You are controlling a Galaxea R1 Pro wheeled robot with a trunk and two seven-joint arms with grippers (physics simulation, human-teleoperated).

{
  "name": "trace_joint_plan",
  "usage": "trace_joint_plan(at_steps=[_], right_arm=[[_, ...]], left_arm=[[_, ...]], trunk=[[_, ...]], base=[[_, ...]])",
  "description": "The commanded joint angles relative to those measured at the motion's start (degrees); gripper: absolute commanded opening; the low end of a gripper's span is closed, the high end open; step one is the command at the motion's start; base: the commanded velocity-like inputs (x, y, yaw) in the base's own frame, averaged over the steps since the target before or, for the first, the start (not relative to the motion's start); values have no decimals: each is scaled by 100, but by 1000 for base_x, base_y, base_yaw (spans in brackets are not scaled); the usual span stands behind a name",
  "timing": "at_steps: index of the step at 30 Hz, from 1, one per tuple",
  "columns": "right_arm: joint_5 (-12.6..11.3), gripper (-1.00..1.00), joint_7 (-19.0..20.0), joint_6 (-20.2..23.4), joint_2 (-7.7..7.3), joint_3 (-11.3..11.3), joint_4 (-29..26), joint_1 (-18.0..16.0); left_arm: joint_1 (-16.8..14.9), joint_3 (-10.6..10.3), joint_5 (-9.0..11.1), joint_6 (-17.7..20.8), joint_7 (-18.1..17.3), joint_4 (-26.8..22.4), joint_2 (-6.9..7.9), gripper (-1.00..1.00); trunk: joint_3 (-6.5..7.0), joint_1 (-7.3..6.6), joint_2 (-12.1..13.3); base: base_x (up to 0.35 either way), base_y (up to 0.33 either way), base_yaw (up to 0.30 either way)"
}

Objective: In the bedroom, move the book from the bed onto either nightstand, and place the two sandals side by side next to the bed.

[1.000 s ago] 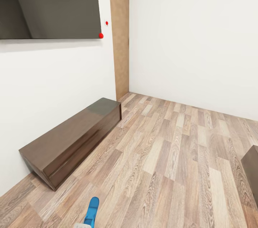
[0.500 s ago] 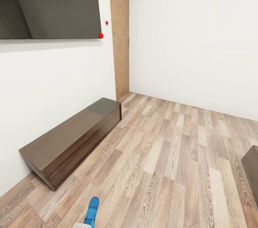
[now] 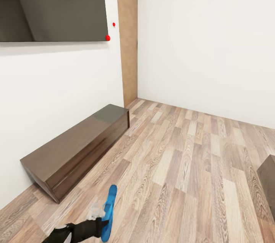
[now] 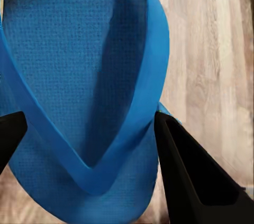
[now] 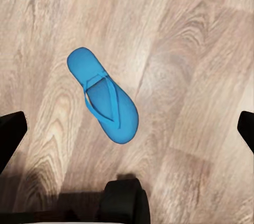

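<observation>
One sandal (image 3: 109, 212) sits clamped in the left pincer (image 3: 100, 223), raised higher in head view than half a second ago, arm now visible; bright blue, thin straps, held on edge above the wood floor (image 3: 183, 174); right pincer (image 5: 127, 129) spread wide, empty, over second sandal (image 5: 102, 95) lying flat on floor.

Three cameras, one high and two low.
Head view high, facing a room corner over the floor (image 3: 183, 166); left wrist very close on a sandal (image 4: 84, 92); right wrist looking straight down at the floor.
</observation>
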Motion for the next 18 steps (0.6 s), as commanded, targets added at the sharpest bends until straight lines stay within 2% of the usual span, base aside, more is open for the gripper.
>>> trace_joint_plan(at_steps=[1, 2, 3, 5, 6, 8, 11, 12, 15, 18], right_arm=[[-36, 100, 15, 158, 2, -20, -9, -46], [-29, 100, -20, 358, 7, -18, -14, -165], [-26, 100, -94, 548, 9, -12, -12, -377], [-25, 100, -225, 993, 10, -5, -9, -745], [-24, 100, -288, 1427, 10, 1, -9, -994], [-21, 100, -322, 1939, 10, 6, -15, -1189], [-19, 100, -328, 2323, 9, 11, -244, -1282], [-21, 100, -324, 2458, 5, 18, -546, -1305], [-21, 100, -326, 2685, 3, 39, -908, -1322], [-17, 100, -327, 2805, 2, 47, -1011, -1327]], left_arm=[[-8, 7, -28, 344, -282, -301, 3, -100], [-17, 9, 12, 740, -554, -784, 3, -100], [-20, 9, 111, 884, -646, -1012, 0, -100], [-22, 8, 270, 972, -703, -1158, -2, -100], [-23, 9, 347, 1003, -726, -1210, -1, -100], [-23, 9, 402, 1017, -746, -1240, 3, -100], [-24, 16, 433, 1023, -759, -1254, 4, -100], [-24, 20, 441, 1024, -762, -1257, 5, -100], [-24, 7, 451, 1023, -764, -1245, 9, -100], [-24, 3, 460, 1023, -762, -1230, 10, -100]], trunk=[[-6, -1, -2], [-6, -1, -2], [-6, -1, -2], [-6, -1, -2], [-6, -1, -2], [-6, -1, -2], [-6, -1, -2], [-6, -1, -2], [-6, -1, -2], [-6, -1, -2]], base=[[0, 0, 0], [0, 0, 0], [0, 0, 0], [0, 0, 0], [0, 0, 0], [0, 0, 0], [0, 0, 0], [0, 0, 0], [0, 0, 0], [0, 0, 0]])
